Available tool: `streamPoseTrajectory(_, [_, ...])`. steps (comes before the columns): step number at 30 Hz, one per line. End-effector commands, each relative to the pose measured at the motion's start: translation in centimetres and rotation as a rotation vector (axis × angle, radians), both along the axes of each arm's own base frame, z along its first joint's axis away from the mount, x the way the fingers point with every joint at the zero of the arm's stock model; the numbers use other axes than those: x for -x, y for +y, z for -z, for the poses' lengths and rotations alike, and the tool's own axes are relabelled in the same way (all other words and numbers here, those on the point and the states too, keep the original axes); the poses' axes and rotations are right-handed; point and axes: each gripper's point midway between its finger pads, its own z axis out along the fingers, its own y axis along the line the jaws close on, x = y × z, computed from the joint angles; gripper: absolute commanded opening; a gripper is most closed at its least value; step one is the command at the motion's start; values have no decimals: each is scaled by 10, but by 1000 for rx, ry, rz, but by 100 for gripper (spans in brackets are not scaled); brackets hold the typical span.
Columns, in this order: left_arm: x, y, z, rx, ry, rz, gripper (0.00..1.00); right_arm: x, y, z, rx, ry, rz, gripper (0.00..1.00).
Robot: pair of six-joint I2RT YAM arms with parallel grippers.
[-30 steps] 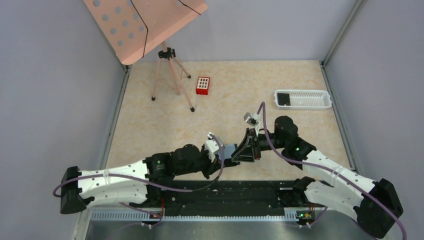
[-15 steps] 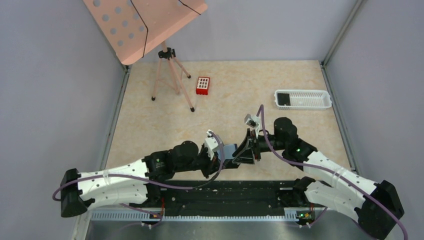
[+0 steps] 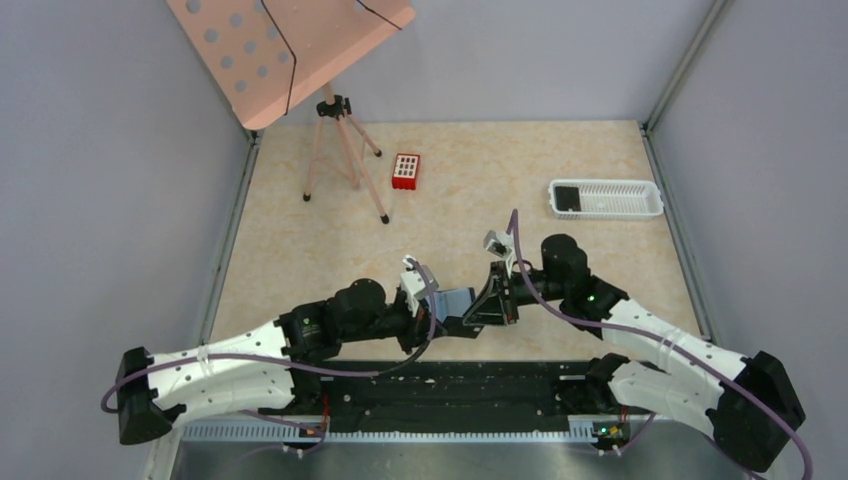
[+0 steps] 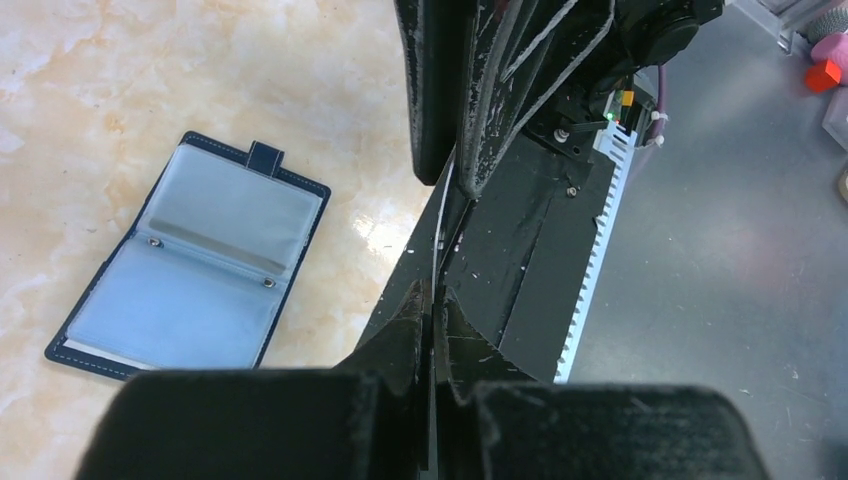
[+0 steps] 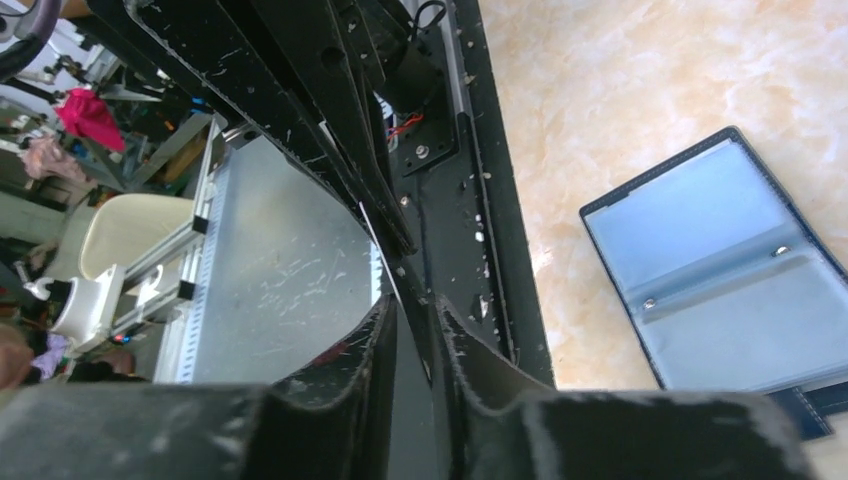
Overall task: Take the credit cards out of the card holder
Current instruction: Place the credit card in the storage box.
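The blue card holder (image 4: pixel 190 265) lies open on the table with its greyish pockets up and its snap tab at the right edge. It also shows in the right wrist view (image 5: pixel 720 270) and partly under the grippers in the top view (image 3: pixel 457 299). A thin dark credit card (image 4: pixel 438 245), seen edge-on, is held in the air between both grippers above the table's near edge. My left gripper (image 4: pixel 432 300) (image 3: pixel 445 320) is shut on one end. My right gripper (image 5: pixel 415 310) (image 3: pixel 482 308) is closed on the other end.
A white slotted tray (image 3: pixel 620 200) at the back right holds a black card (image 3: pixel 567 197). A small red box (image 3: pixel 405 170) and a pink tripod stand (image 3: pixel 340 150) are at the back left. The black base rail (image 3: pixel 450 385) runs along the near edge.
Both grippers, joined at the card, have barely moved. The wallet has stayed on the table.
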Motion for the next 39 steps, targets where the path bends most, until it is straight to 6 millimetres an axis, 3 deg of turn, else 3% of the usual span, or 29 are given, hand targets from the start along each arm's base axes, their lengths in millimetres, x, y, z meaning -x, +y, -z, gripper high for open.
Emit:
streamPoseTrajectory(1, [-7, -2, -17, 81, -24, -21, 0, 7, 4, -1, -14, -21, -48, 7])
streamPoseTrajectory(2, [-7, -2, -17, 81, -24, -25, 0, 6, 4, -2, -14, -27, -39, 0])
streamPoseTrajectory(4, [-11, 1, -14, 69, -27, -45, 2, 1, 4, -5, -12, -49, -5, 0])
streamPoseTrajectory(5, [-13, 3, -12, 60, -33, -56, 7, -3, 4, -9, -16, -62, 21, 0])
streamPoseTrajectory(6, [-15, 5, -10, 45, -41, -68, 17, -6, 3, -12, -22, -72, 47, 0])
streamPoseTrajectory(7, [-20, 8, -8, 27, -56, -88, 38, -10, 3, -17, -29, -81, 76, 0])
streamPoseTrajectory(8, [-24, 12, -6, 4, -69, -111, 50, -15, 2, -19, -29, -86, 110, 0])
streamPoseTrajectory(13, [-47, 32, 1, -130, -177, -200, 90, -49, -5, -22, 6, -92, 279, 0])
streamPoseTrajectory(14, [-52, 35, 0, -151, -199, -219, 93, -61, -9, -20, 19, -82, 326, 0])
streamPoseTrajectory(19, [-85, 53, -8, -236, -242, -432, 99, -131, -46, -21, 53, -23, 552, 0])
streamPoseTrajectory(23, [-108, 75, -27, -315, -293, -600, 99, -196, -92, -27, 82, -15, 756, 0])
streamPoseTrajectory(29, [-104, 96, -28, -463, -355, -540, 99, -279, -185, -10, 149, 28, 1046, 0])
streamPoseTrajectory(34, [-113, 117, -6, -560, -425, -601, 99, -326, -249, 3, 169, 57, 1203, 0])
streamPoseTrajectory(39, [-118, 126, -8, -621, -454, -619, 99, -357, -309, 32, 245, 123, 1350, 0])
